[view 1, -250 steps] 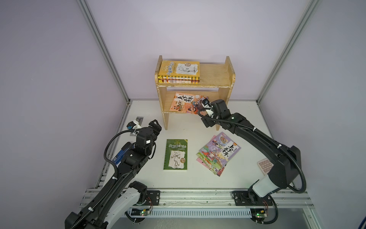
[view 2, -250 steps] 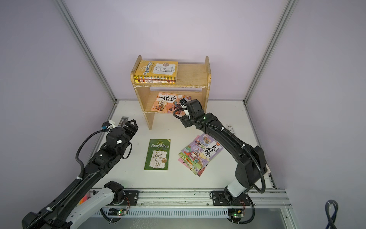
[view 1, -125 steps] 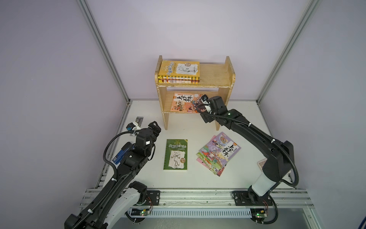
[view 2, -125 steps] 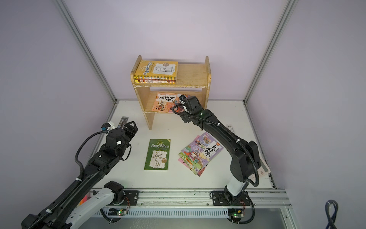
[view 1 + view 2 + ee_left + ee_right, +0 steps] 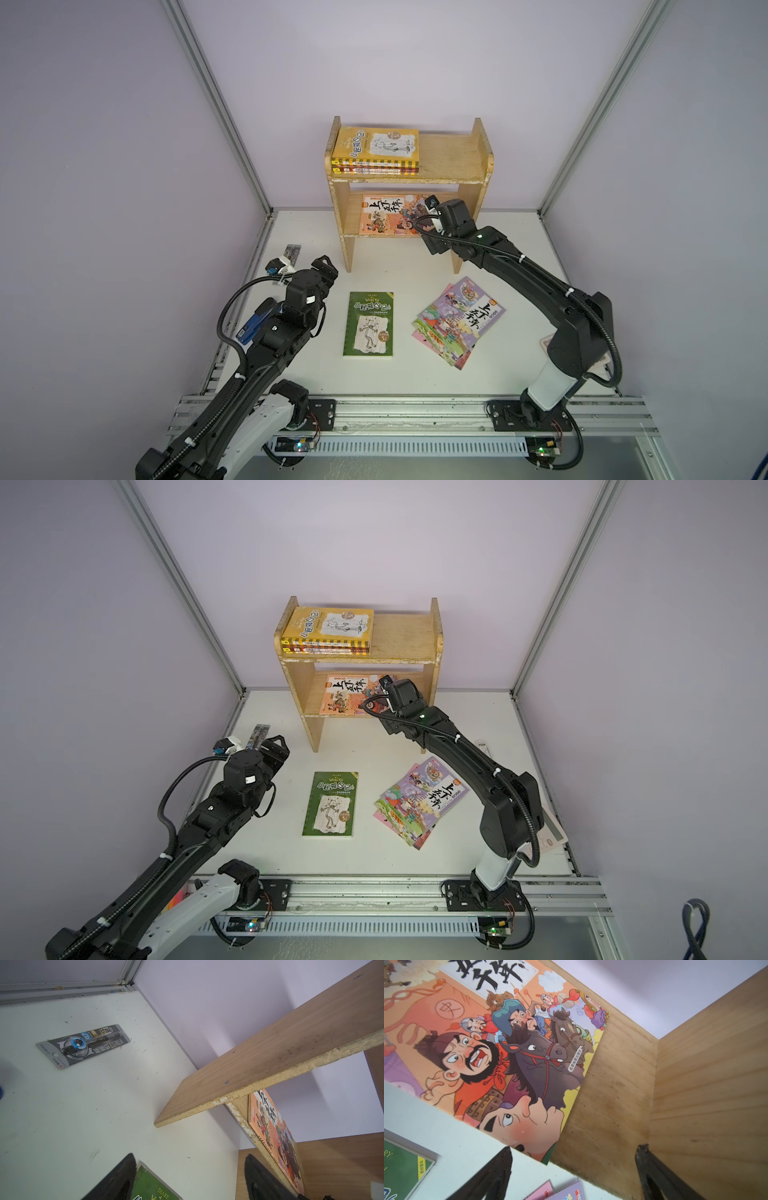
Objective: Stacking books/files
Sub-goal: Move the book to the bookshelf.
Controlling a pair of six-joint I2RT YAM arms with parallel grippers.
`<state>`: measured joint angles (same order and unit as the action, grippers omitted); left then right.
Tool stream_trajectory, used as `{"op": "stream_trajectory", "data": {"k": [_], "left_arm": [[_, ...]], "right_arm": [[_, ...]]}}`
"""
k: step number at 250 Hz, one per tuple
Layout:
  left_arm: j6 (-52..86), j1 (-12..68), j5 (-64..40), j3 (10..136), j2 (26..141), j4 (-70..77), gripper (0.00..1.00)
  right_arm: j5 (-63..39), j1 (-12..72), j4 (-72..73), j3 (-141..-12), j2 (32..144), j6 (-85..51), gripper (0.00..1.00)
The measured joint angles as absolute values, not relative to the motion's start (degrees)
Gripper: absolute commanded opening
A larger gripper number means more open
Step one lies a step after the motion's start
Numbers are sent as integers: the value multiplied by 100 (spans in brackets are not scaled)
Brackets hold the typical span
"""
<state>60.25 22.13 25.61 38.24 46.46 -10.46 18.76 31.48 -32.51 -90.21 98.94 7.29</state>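
Your right claw (image 5: 574, 1150) stands wide open with nothing in its grip, poised at the front edge of the lower board of the wooden shelf (image 5: 451, 160). Just ahead of it the orange book (image 5: 488, 1043) lies flat on that board, its near corner reaching towards the gap between the jaws; you cannot tell whether a finger touches it. Close beside the claw's other finger rises the shelf's side panel. Above it, on the top board, sits the yellow-topped stack (image 5: 376, 145). Behind it, towards its arm's base, the fanned purple, green and pink books (image 5: 459, 320) lie on the table (image 5: 395, 266). Your left claw (image 5: 326, 266) is likewise spread wide and empty, hanging over the table just outside the shelf's leg. The green book (image 5: 369, 324) lies flat close behind it to its right, and the pen pack (image 5: 83, 1045) lies near on its left.
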Motion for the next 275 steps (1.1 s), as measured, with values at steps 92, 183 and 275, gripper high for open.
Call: {"op": "stream_trajectory", "data": {"k": [92, 183, 275], "left_arm": [[6073, 2211, 2565, 3754, 4554, -1059, 84], [6095, 2204, 2582, 3662, 4377, -1109, 84], [6095, 2174, 2602, 3610, 4296, -1243, 84]], "right_arm": [[1138, 3146, -3087, -8807, 9421, -158, 84], [1378, 3138, -2934, -9164, 9911, -1511, 69], [1315, 3009, -2539, -9273, 10318, -2029, 75]]}}
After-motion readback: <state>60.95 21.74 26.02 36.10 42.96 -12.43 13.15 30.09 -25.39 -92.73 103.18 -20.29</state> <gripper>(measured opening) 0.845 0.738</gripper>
